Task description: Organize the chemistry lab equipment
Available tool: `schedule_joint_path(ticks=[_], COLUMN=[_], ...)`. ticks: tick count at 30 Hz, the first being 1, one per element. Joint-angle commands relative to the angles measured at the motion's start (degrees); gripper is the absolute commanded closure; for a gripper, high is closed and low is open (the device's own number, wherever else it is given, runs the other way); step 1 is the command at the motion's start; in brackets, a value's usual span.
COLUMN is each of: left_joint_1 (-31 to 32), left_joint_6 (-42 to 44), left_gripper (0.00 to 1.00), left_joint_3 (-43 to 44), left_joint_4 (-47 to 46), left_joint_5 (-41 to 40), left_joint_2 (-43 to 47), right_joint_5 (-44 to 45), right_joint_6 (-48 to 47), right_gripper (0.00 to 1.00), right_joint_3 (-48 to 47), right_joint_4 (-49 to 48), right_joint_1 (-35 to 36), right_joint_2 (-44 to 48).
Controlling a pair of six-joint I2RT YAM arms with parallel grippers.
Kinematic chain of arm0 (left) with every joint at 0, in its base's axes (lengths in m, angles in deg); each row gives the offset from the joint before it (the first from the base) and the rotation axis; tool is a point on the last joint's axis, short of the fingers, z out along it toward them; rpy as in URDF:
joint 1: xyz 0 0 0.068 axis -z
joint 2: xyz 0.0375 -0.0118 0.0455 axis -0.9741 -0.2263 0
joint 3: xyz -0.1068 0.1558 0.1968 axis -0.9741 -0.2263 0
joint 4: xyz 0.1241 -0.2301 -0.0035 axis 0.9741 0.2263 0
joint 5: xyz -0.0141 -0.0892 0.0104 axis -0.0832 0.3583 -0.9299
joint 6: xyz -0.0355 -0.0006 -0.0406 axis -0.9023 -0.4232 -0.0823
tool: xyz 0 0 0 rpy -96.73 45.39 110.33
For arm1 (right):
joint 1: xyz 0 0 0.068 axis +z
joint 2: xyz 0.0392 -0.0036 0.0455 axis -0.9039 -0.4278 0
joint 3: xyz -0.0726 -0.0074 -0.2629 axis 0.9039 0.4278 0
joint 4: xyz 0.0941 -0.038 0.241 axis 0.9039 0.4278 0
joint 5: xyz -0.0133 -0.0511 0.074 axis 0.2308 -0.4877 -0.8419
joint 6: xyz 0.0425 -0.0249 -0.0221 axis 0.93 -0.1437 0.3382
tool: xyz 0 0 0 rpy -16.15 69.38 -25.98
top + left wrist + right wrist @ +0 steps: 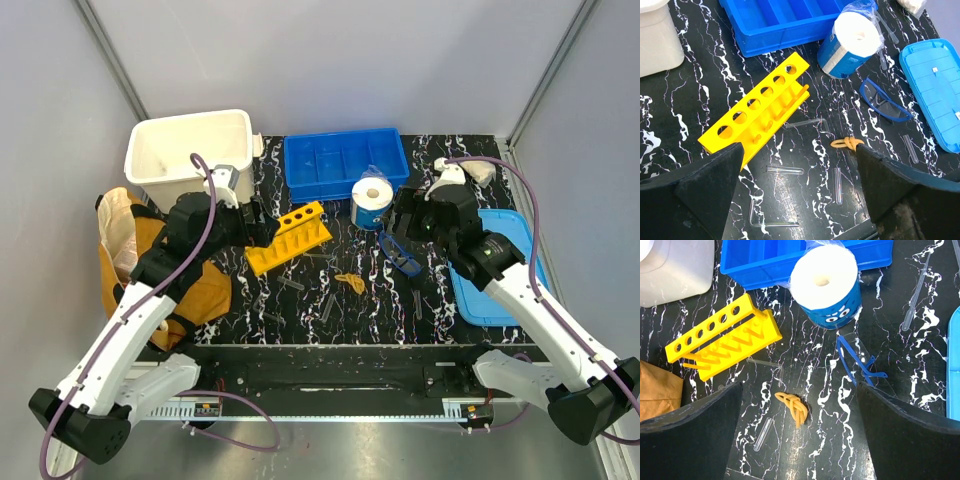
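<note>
Both claws, left (pixel 799 162) and right (pixel 799 386), hung open and empty above the table (pixel 385 305), where the yellow rack (pixel 290 237) lay unfilled, tubes (pixel 785 170) scattered, goggles (pixel 400 252) loose, sorting apparently barely begun.

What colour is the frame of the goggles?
Blue, around clear lenses; the goggles show best in the left wrist view.

On the desk (pixel 250 300), the test-tube rack (pixel 288 238) lies left of the paper roll (pixel 372 202), both before the divided bin (pixel 345 165). The goggles (pixel 400 253) lie right of and nearer than the roll. The knotted piece (pixel 350 283) and loose test tubes (pixel 837 185) lie nearer still. The tub (pixel 190 155) stands at the back left.
</note>
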Motion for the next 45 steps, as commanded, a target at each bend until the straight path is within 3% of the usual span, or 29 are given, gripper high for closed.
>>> schedule_joint_path(ticks=[1,9,16,23,26,29,33,35,41,45], left_joint_1=[-0.2,-0.1,-0.1,0.3,0.5,1.4,2.4,2.4,2.8,3.2], left_joint_6=[0.8,1.2,1.2,1.5,1.3,1.4,1.7,1.7,2.2,2.4], left_gripper=[0.01,0.01,0.01,0.03,0.05,0.05,0.06,0.05,0.05,0.05], left_joint_3=[-0.4,-2.2,-4.7,-6.6,-7.1,-7.7,-7.3,-7.2,-7.0,-6.6], left_joint_4=[-2.3,-2.4,-2.1,-2.5,-2.9,-2.8,-2.8,-2.8,-2.0,-1.4], left_joint_5=[0.2,-0.6,-2.1,-0.7,0.5,0.3,0.2,-0.3,-2.5,-3.4], left_joint_2=[2.1,4.0,6.9,7.4,8.1,9.1,9.1,8.9,8.5,7.8], right_joint_5=[-1.1,-1.5,10.8,26.5,25.6,15.7,10.1,7.5,6.3,2.3], right_joint_6=[-0.2,1.9,0.7,-16.5,-18.8,-17.8,-18.8,-19.5,-21.1,-21.1], right_gripper=[0.0,0.0,0.02,0.0,0.02,0.09,0.38,0.45,0.56,0.57], right_joint_3=[-1.6,-1.7,-3.9,-10.0,-16.7,-22.2,-27.8,-29.9,-37.3,-43.3], right_joint_4=[-0.5,-0.6,-4.5,-13.5,-9.4,-6.1,-4.9,-4.4,-1.0,3.1], right_joint_1=[0.0,0.0,0.0,-0.7,-4.9,-11.4,-17.3,-19.8,-25.4,-27.8], right_joint_2=[0.3,-0.1,-4.0,-15.3,-23.2,-29.3,-36.2,-39.7,-51.5,-58.5])
